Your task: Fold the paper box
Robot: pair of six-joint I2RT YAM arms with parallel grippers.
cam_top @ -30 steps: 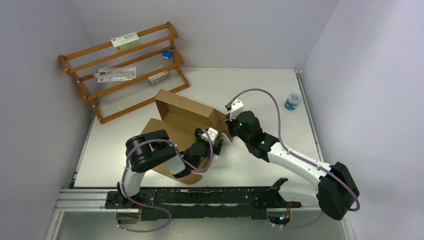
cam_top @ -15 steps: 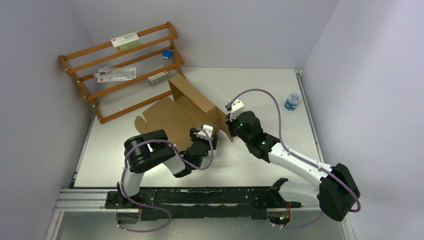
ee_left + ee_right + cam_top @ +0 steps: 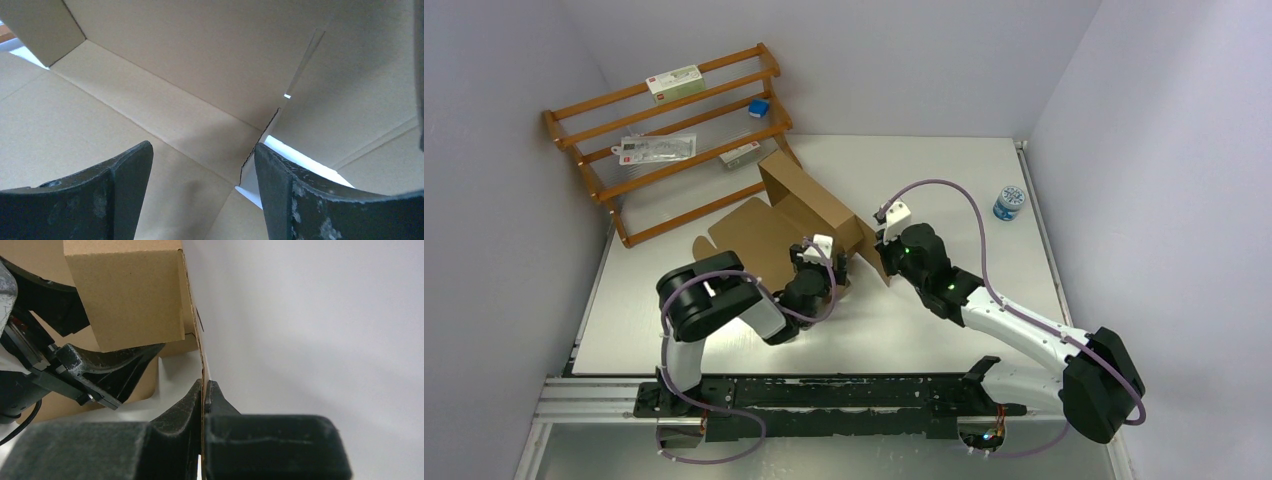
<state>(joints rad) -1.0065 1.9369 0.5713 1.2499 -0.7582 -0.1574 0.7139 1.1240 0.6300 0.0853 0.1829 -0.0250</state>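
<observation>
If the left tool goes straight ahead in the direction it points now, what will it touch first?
Most likely the paper box itself: the open left tool points at the inner fold below the box's raised wall. Depth is unclear, so the flat panel under the tool may come first.

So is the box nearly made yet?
Not yet, it has only just begun. Done: one long wall of the paper box stands up. In hand: the right gripper is pinching the cardboard's edge, and the left gripper hovers open over the inside. Left: most of the sheet lies flat on the table, so the other walls and flaps need folding.
</observation>
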